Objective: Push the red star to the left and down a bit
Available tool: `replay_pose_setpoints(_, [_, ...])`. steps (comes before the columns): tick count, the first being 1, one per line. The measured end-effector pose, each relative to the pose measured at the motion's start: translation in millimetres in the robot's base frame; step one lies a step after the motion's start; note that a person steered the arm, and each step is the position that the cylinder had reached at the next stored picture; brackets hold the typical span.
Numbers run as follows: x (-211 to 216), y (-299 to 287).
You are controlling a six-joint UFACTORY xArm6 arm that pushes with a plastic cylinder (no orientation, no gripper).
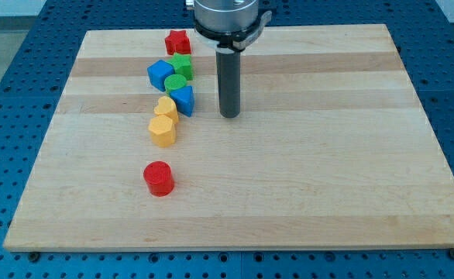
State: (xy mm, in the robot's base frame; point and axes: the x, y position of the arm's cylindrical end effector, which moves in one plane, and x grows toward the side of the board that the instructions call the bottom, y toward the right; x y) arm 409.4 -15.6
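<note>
Wooden counter on blue perforated base. Red star at view's top, heading block column. My tip right of blue block, apart. No pincer on rod, nothing held.

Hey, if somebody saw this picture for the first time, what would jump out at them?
Probably the dark rod hanging over the board's upper middle, my tip just right of a crowded column of coloured blocks. The red star tops that column at the view's top, while a red cylinder sits alone below it.
</note>
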Motion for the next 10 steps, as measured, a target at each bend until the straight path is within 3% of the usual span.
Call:
replay_pose_setpoints(3, [9, -23])
replay_pose_setpoints(4, [38, -20])
replay_pose_setpoints(5, [-52, 50])
replay_pose_setpoints(6, [-170, 71])
replay_pose_setpoints(7, [-217, 20])
replay_pose_setpoints(9, [-179, -108])
replay_pose_setpoints(10, [-178, -131])
